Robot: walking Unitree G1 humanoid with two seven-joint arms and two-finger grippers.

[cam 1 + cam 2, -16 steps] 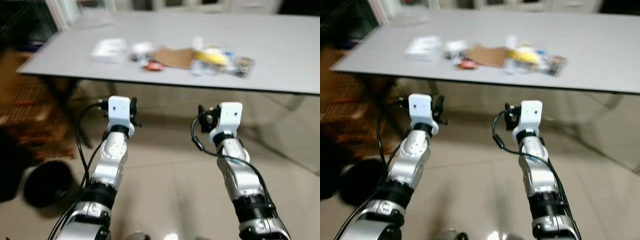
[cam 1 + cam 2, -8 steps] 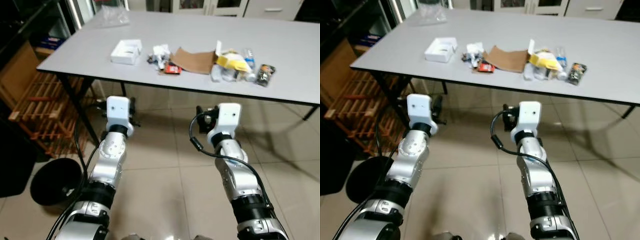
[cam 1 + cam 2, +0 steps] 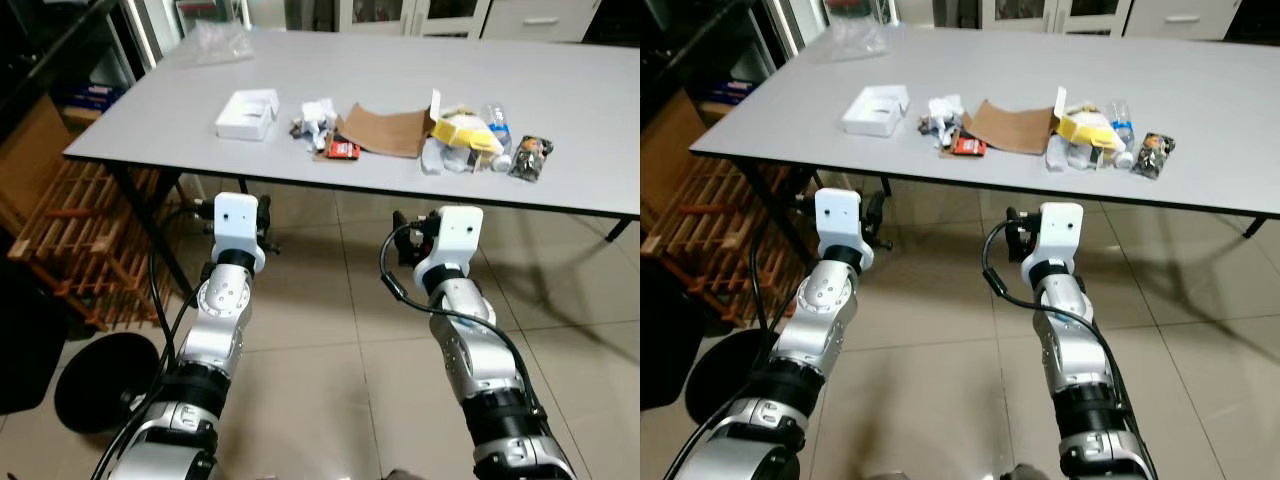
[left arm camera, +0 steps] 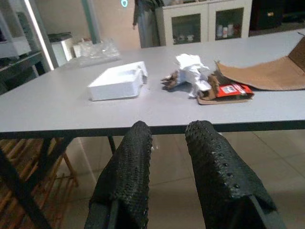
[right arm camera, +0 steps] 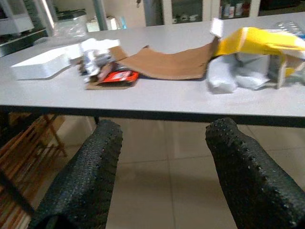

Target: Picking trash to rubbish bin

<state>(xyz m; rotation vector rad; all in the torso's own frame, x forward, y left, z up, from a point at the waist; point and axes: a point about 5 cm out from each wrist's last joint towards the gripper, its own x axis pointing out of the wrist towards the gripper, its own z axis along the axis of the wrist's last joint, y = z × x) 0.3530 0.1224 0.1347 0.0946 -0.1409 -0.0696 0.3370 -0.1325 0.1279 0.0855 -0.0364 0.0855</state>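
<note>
Table (image 3: pixel 150 110) nearer since earlier | left gripper (image 4: pixel 167 138), right gripper (image 5: pixel 164 143) empty, below edge

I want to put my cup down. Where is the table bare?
The table is bare behind the trash row, and on its right end past the dark packet. It is crowded from the white box along to the yellow wrapper.
</note>
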